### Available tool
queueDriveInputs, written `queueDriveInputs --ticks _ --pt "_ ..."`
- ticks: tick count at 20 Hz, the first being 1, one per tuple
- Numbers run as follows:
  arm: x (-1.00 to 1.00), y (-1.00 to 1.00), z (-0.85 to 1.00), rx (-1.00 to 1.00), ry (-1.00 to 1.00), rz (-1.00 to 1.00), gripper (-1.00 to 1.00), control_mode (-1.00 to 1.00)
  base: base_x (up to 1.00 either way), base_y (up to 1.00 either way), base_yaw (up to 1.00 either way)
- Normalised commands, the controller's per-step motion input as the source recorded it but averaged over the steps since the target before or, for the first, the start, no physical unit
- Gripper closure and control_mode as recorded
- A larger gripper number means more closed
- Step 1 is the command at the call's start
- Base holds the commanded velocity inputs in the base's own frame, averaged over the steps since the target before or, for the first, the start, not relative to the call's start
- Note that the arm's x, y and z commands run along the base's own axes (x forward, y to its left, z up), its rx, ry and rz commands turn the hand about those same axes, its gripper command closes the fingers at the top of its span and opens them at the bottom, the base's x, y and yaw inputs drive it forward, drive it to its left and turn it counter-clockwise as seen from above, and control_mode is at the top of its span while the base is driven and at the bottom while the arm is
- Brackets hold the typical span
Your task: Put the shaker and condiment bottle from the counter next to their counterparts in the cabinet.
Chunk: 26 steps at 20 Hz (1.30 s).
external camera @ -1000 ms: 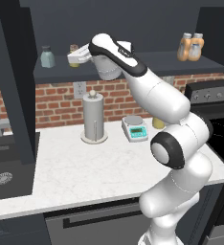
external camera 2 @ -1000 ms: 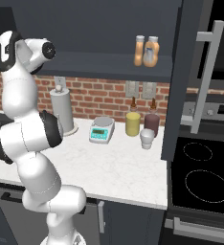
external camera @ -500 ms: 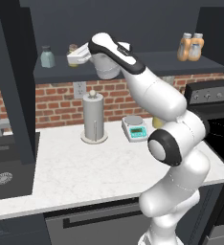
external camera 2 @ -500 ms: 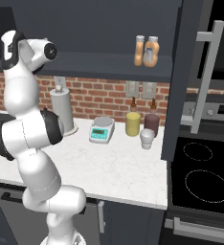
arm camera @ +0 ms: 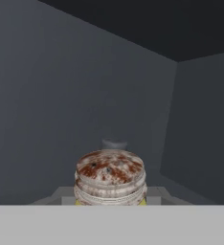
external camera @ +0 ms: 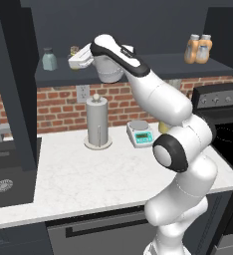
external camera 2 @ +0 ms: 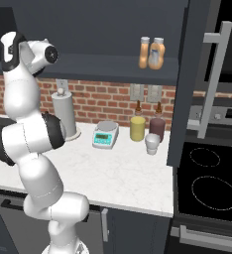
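the gripper [external camera: 73,59], clenched on the small yellow-olive shaker [arm camera: 110,181] with its rust-flecked cap, holds it over the dark cabinet shelf [external camera: 138,67]; it looks light, rigid and best gripped round its sides.

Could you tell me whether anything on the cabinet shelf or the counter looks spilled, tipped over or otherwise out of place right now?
Nothing stands out. The pale blue-grey shaker and the two orange bottles stand upright on the cabinet shelf, the paper-towel roll and scale sit squarely on the counter, and no spill shows.
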Motion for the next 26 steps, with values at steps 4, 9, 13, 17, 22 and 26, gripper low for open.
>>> queueDriveInputs --ticks 4,9,13,17,22,26 --pt "0.00 0.06 0.00 0.00 0.00 0.00 1.00 -1.00 0.00 0.00 0.00" --pt "0.00 0.04 0.00 0.00 0.00 0.00 1.00 -1.00 0.00 0.00 0.00" --pt "0.00 0.03 0.00 0.00 0.00 0.00 1.00 -1.00 0.00 0.00 0.00" --pt "0.00 0.01 0.00 0.00 0.00 0.00 1.00 -1.00 0.00 0.00 0.00" --pt "0.01 0.02 0.00 0.00 0.00 0.00 1.00 -1.00 0.00 0.00 0.00" --pt "0.13 0.11 -0.01 0.00 0.00 0.00 1.00 -1.00 0.00 0.00 0.00"
